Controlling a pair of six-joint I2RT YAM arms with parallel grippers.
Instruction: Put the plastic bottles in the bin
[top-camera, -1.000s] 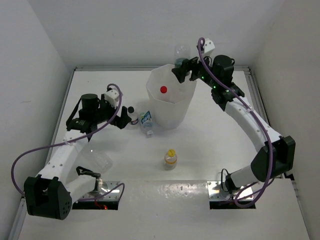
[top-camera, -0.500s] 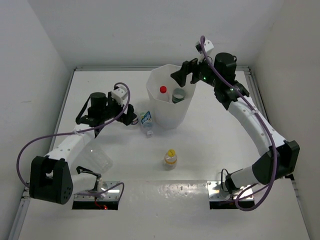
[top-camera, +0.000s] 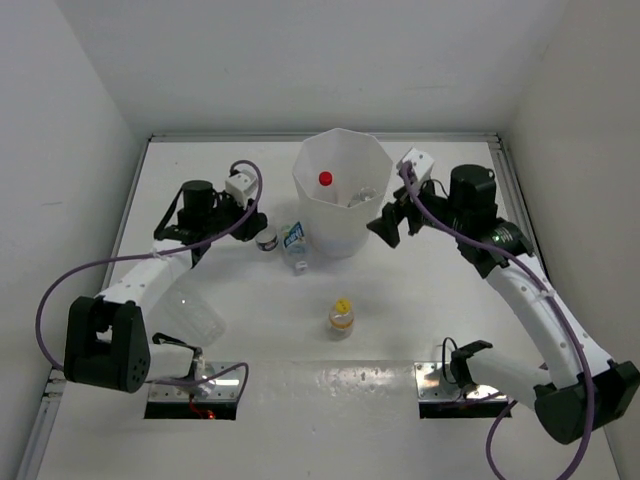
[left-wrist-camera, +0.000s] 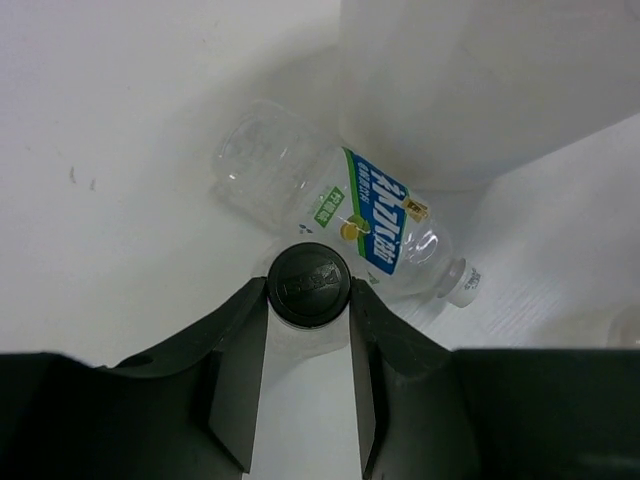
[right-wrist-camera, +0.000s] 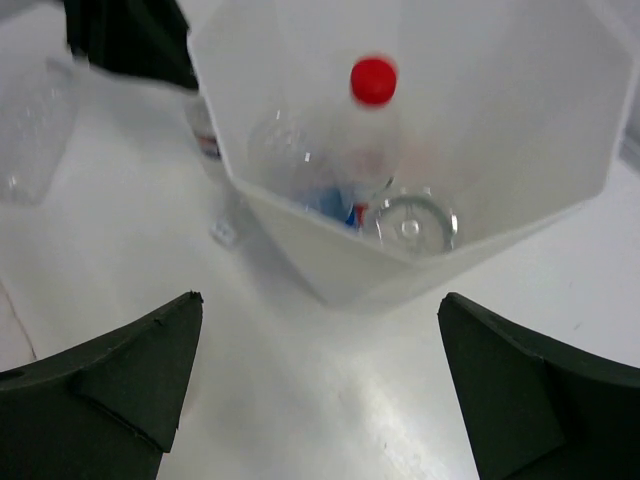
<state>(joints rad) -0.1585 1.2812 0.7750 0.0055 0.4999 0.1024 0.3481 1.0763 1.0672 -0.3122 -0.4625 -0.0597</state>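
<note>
1. Since the job is getting every bottle into the bin (top-camera: 372, 160), two are already sitting inside it: a red-capped bottle (right-wrist-camera: 373, 80) and, beside it, a clear bottle (right-wrist-camera: 410, 225) showing only a round end.
2. Three are waiting on the table (top-camera: 430, 300):
   - The black-capped bottle (left-wrist-camera: 309, 283) is standing upright just left of the bin.
   - The labelled bottle (left-wrist-camera: 375, 225) is lying on its side by the bin's base.
   - The yellow-capped bottle (top-camera: 342, 315) is standing well apart, toward the near edge.
3. The left gripper (left-wrist-camera: 310, 295) is pinching narrow on the black-capped bottle, fingers (left-wrist-camera: 235, 380) sitting just under the cap. My read: it's taking the neck from above so the bottle lifts straight, clear of the labelled one.
4. The right gripper (right-wrist-camera: 320, 300) is hanging wide and holding nothing, just beside the bin's right wall. It looks free for the next pick.
5. Hard to read:
   - The cap and fingers are hiding the black-capped bottle's body.
   - The bin contents are blurring together.
   - I can't tell whether the labelled bottle is touching the bin.
   - A clear shape (top-camera: 195, 315) by the left arm may be a plain bottle, but I can't tell.
</note>
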